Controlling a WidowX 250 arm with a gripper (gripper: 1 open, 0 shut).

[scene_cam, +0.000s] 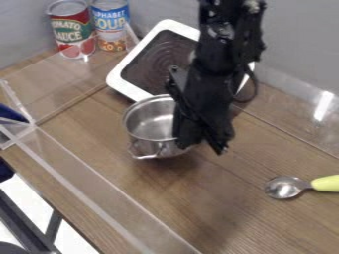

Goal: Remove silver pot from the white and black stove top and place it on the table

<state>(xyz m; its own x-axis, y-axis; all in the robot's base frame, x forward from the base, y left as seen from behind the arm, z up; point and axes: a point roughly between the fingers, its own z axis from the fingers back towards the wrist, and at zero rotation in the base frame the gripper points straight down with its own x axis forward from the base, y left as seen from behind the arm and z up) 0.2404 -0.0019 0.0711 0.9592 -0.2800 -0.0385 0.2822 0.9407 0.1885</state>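
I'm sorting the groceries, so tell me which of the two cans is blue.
The alphabet soup can on the right, beside the tomato sauce can; its label is mostly blue, while the other's is red and green.

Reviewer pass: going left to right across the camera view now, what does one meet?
Tomato sauce can → alphabet soup can → silver pot → black gripper → metal spoon with a yellow-green handle. The stove top overlaps several of these, so it is left out.

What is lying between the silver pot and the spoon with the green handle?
Only bare wooden tabletop shows between the pot and the spoon, in the camera view.
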